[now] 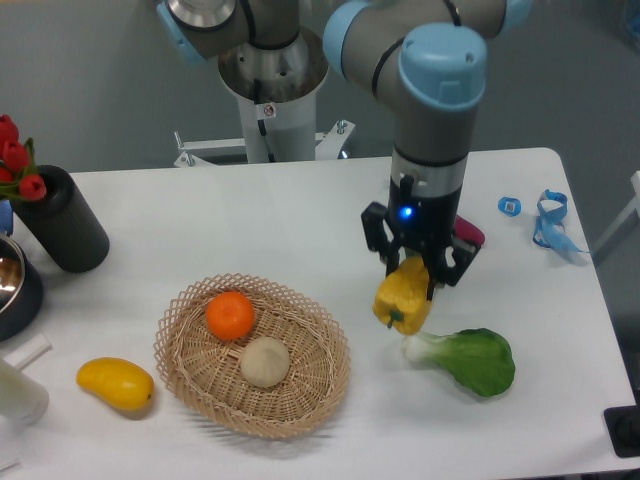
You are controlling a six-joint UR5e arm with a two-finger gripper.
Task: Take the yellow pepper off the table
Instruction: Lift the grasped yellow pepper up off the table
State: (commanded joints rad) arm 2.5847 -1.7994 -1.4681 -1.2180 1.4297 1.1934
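The yellow pepper (403,294) is glossy and lobed, hanging between the fingers of my gripper (418,268) at the centre right of the white table (250,220). The gripper is shut on the pepper's upper part. The pepper's lower end hangs well above the table. The pepper's stem shows at its lower end.
A green bok choy (470,360) lies below and to the right of the pepper. A wicker basket (310,385) holds an orange (230,315) and a beige ball (264,361). A yellow mango-like fruit (115,385) lies front left. A black cylinder (62,222) with red tulips stands far left. Blue items (550,215) lie at the right edge.
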